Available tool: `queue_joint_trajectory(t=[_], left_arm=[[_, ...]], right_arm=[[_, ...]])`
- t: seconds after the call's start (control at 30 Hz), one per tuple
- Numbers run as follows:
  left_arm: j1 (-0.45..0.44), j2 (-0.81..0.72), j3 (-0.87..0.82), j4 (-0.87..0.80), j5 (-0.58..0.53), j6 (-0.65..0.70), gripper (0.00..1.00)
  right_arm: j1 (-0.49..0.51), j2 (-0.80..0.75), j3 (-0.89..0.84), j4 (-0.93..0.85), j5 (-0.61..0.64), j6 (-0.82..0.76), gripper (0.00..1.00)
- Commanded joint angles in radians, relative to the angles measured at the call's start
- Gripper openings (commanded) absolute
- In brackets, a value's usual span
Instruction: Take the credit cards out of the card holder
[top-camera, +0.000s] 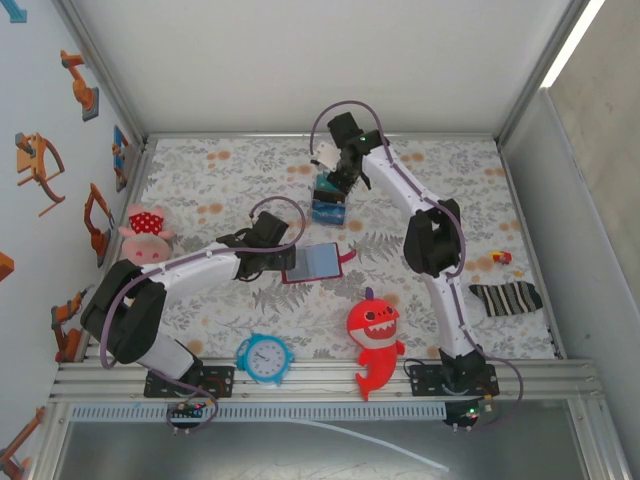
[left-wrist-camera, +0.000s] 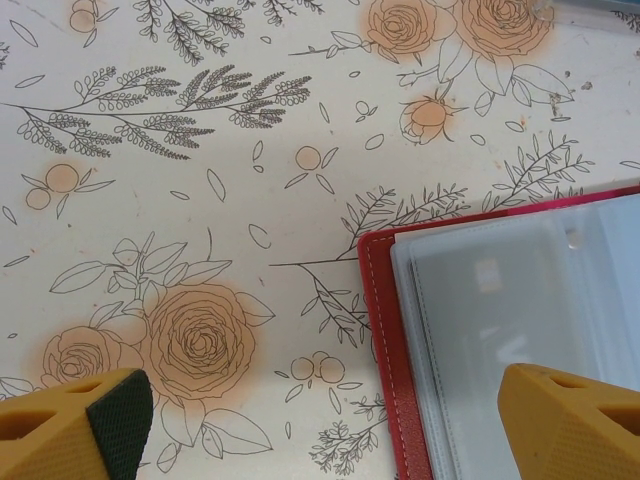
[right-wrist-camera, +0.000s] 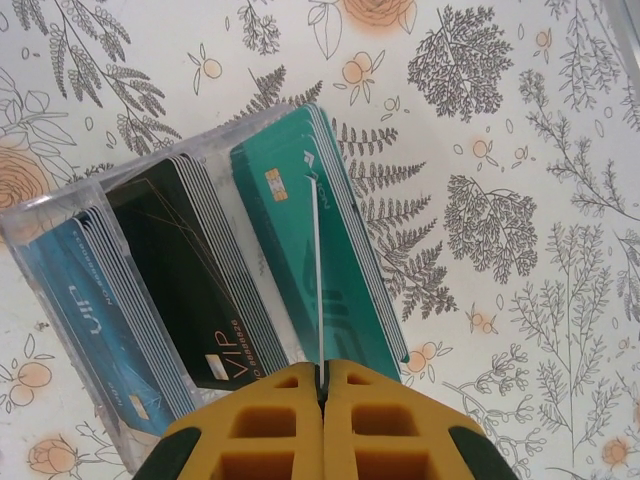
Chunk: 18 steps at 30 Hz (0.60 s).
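**Fig.** Card holder (top-camera: 318, 262): small dark red leather-like folding wallet. It lies open & flat near the centre of the floral table cover (top-camera: 450, 170), pale blue-grey inside up, closing tab to the right. Your left wrist view shows its stitched red edge & clear sleeves.

Credit cards (right-wrist-camera: 350, 270): thin plastic rectangles in teal, dark & blue stacks. They stand side by side in a clear plastic tray (right-wrist-camera: 60, 205) beyond the wallet, apart from it.

Your left gripper (left-wrist-camera: 320, 415): yellow fingers wide apart, holding nothing. One finger (left-wrist-camera: 570, 420) is over the wallet's inside, the other over bare cover. Contact w/ the wallet: cannot tell.

Your right gripper (right-wrist-camera: 322, 375): fingers pressed together on one thin card (right-wrist-camera: 317, 260), seen edge-on, above the teal stack.
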Motion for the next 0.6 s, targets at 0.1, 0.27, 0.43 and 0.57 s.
queue_joint_trajectory(t=[0.1,0.27,0.43,0.57], left_arm=[[-0.004,-0.029,-0.005,-0.033,-0.011,-0.009,0.9],[-0.003,-0.025,0.003,-0.038,-0.015,-0.006,0.9],[-0.003,-0.025,0.008,-0.045,-0.019,-0.002,0.9],[-0.004,-0.025,0.01,-0.047,-0.019,-0.003,0.9]], right_arm=[[-0.012,0.029,0.049,-0.012,-0.019,-0.047,0.0],[-0.012,0.046,0.051,-0.011,-0.036,-0.059,0.0],[-0.012,0.062,0.065,-0.013,-0.057,-0.065,0.0],[-0.012,0.073,0.079,-0.018,-0.054,-0.062,0.04]])
